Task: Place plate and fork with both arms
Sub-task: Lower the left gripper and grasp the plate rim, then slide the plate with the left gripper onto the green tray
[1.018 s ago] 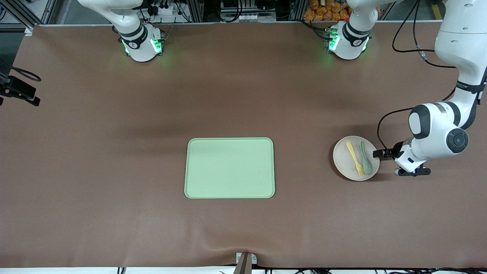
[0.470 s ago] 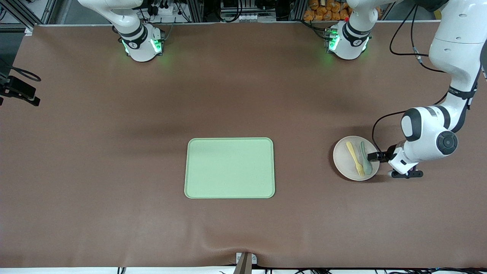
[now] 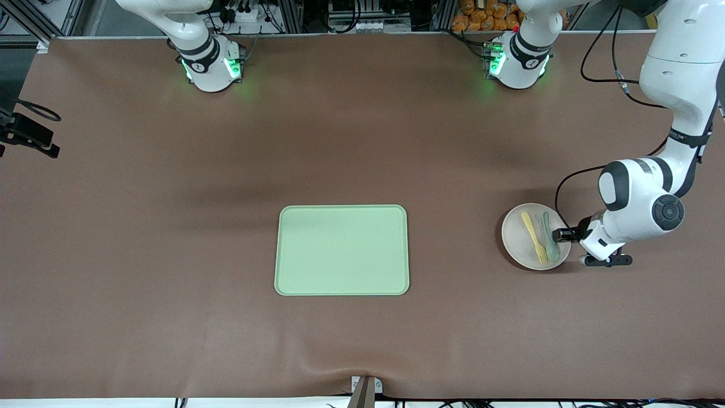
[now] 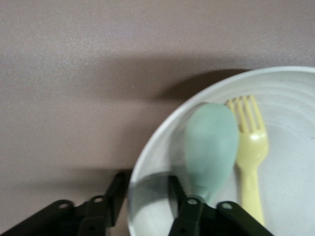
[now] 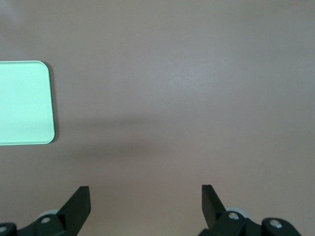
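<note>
A small round off-white plate (image 3: 532, 236) sits on the brown desk (image 3: 170, 238) toward the left arm's end, well apart from the rectangular light-green tray (image 3: 342, 250) at the desk's middle. On the plate lie a pale-yellow fork (image 3: 534, 237) and a grey-green spoon (image 3: 549, 236), side by side and touching, tines and bowl toward the front camera, the spoon on the side toward the left arm's end of the desk.

The left gripper (image 3: 562, 235) reaches in low at the plate's rim on that same side. In the left wrist view its fingers (image 4: 179, 189) straddle the rim of the plate (image 4: 147, 162), one inside just by the spoon's bowl (image 4: 211, 147) and one outside over the desk, closing on the rim. The fork (image 4: 251, 147) lies just past the spoon.

The right arm waits with its green-lit base and part of its gripper in the front view. The right gripper (image 5: 145, 201) hangs above bare desk with its fingers (image 5: 78, 201) spread wide and holding nothing, a corner of the tray (image 5: 24, 103) in its wrist view.
</note>
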`<state>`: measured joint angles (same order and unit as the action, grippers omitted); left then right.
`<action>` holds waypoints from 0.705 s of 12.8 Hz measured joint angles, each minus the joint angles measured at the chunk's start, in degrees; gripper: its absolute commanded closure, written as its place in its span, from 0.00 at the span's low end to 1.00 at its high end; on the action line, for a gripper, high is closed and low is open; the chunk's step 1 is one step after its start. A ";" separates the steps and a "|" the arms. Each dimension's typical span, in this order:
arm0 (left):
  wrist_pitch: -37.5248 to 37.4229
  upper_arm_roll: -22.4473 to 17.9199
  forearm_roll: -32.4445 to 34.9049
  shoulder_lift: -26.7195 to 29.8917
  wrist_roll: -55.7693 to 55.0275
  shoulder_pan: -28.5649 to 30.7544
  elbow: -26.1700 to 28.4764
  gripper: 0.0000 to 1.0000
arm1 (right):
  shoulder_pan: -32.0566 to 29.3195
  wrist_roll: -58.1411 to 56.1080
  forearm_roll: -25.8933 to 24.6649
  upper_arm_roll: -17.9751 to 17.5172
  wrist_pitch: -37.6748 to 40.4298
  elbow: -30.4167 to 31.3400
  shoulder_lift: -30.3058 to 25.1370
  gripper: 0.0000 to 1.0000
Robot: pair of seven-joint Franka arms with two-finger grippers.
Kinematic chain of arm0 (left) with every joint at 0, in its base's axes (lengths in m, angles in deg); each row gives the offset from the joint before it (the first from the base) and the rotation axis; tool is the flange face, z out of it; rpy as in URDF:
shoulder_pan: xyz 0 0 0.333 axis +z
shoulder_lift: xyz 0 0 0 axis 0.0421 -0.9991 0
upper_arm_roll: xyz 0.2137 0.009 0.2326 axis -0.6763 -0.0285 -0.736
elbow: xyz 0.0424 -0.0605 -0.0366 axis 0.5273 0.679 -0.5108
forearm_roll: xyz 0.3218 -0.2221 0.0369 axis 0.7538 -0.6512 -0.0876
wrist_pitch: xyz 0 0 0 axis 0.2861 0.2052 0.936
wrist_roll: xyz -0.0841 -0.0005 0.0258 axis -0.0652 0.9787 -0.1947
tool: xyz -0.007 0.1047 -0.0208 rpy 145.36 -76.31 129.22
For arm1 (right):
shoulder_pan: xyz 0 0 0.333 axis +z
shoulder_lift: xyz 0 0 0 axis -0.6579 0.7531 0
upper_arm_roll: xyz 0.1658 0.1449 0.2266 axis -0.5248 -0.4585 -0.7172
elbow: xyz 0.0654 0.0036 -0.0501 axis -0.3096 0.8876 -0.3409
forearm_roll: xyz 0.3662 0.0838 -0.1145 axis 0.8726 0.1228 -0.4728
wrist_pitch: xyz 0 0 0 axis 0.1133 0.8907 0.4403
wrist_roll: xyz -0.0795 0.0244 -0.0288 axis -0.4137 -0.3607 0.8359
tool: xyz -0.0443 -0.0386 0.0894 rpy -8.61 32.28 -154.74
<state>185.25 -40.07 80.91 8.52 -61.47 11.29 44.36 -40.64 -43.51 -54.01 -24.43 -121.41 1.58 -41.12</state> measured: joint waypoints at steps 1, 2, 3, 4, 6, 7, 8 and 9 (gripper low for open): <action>0.00 0.16 0.00 0.02 0.00 -0.01 -0.05 1.00 | 0.00 0.00 0.00 0.00 0.00 0.00 0.00 0.00; 0.00 0.29 0.00 0.02 0.00 -0.01 -0.08 1.00 | 0.00 0.00 0.00 0.00 0.00 0.00 0.00 0.00; 0.10 0.39 0.00 0.01 0.00 -0.01 -0.25 1.00 | -0.01 0.00 0.00 0.00 0.00 0.00 0.00 0.00; 0.22 0.55 0.00 0.02 0.03 0.00 -0.65 1.00 | -0.01 0.00 0.00 0.00 0.00 0.00 0.00 0.00; 0.25 1.75 -0.02 0.10 0.01 0.17 -1.59 1.00 | -0.02 0.00 0.00 0.00 0.00 0.00 0.00 0.00; 0.31 2.44 -0.04 0.24 -0.03 0.17 -1.97 1.00 | -0.02 0.00 0.00 0.00 0.00 0.00 0.00 0.00; 0.41 3.08 -0.27 0.47 -0.03 0.18 -2.31 1.00 | -0.03 0.00 0.00 0.00 0.00 0.00 0.00 0.00; 0.45 3.67 -1.26 0.88 -0.03 0.23 -2.69 1.00 | -0.04 0.00 0.00 0.00 0.00 0.00 0.00 0.00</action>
<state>185.70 -36.40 79.64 9.40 -61.50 11.51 41.67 -40.68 -43.51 -54.00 -24.43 -121.41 1.58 -41.12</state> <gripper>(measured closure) 1.000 0.000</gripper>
